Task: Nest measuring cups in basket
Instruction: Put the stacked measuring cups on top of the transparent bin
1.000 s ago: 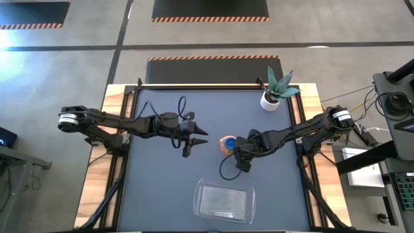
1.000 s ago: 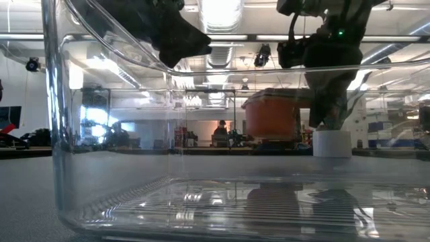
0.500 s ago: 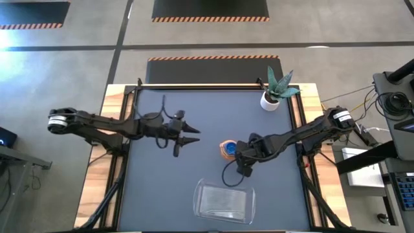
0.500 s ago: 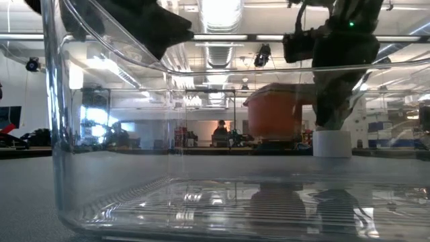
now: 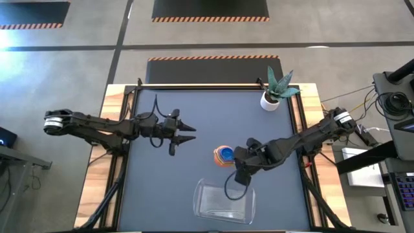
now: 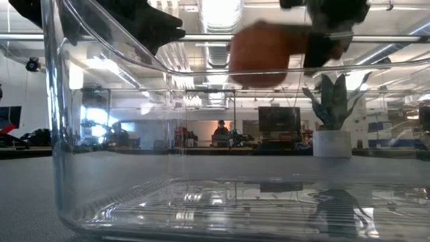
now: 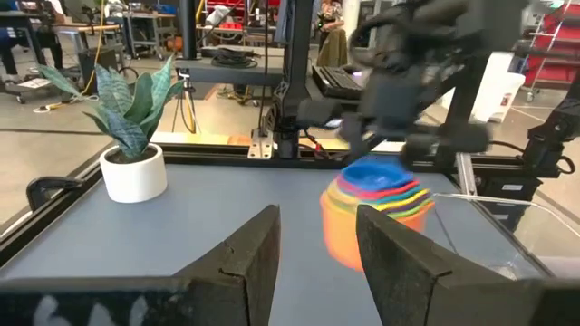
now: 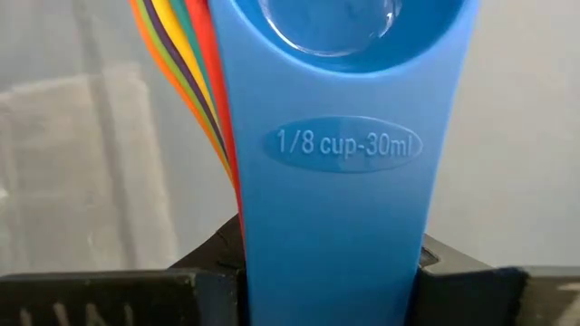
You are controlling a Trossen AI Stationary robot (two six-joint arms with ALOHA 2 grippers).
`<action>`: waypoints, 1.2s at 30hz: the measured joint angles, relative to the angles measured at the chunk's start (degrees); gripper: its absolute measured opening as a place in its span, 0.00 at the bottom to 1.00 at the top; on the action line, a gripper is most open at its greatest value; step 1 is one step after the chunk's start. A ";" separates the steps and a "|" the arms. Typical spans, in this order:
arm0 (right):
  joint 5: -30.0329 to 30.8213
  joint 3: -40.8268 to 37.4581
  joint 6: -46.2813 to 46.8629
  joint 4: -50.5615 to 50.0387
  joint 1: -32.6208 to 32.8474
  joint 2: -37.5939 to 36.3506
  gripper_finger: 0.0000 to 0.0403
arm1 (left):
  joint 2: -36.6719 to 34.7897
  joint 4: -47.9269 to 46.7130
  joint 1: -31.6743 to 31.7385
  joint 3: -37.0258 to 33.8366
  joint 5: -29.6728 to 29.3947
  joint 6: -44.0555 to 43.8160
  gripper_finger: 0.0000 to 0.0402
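Observation:
The measuring cups (image 5: 224, 155) are nested in one stack, orange outermost and blue innermost. They hang in the air just beyond the far edge of the clear basket (image 5: 224, 200). In the low view the cups (image 6: 262, 57) show as an orange blur above the basket rim (image 6: 201, 70). My right gripper (image 5: 238, 159) is shut on their handles. My left gripper (image 5: 187, 133) is open over the table's left half and touches nothing. In its wrist view my left gripper (image 7: 317, 263) faces the cups (image 7: 376, 204). My right gripper pinches the stacked handles between its two fingers (image 8: 204, 276), with the blue handle (image 8: 331, 181) on top. The fingers sit at the handles' side edges and the handles run across them. It comes steeply down from the table's right side. The stack is lifted clear and upright, bowls pointing away from the gripper.
A small white plant pot (image 5: 270, 100) with a spiky plant stands near the table's far right corner and also shows as the pot (image 7: 134, 172) in the left wrist view. A loose cable hangs from the right arm (image 5: 229, 188) over the basket's far edge.
My right gripper has lifted the stack of cups off the table and carried it a little toward the near edge and the basket. My left gripper has drawn back toward the table's left edge and stays open.

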 joint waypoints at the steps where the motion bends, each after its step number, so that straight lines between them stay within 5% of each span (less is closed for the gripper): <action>1: 0.64 0.78 0.61 -0.21 0.90 0.00 0.30 | 0.04 -0.05 0.04 0.00 0.00 -0.01 0.32; 17: 2.60 11.70 5.38 3.21 13.17 10.11 0.30 | 0.45 0.08 0.76 0.00 -0.11 -0.69 0.32; 36: -2.51 14.65 4.91 4.16 14.47 19.04 0.30 | 0.50 3.61 0.67 -0.09 3.72 -1.30 0.32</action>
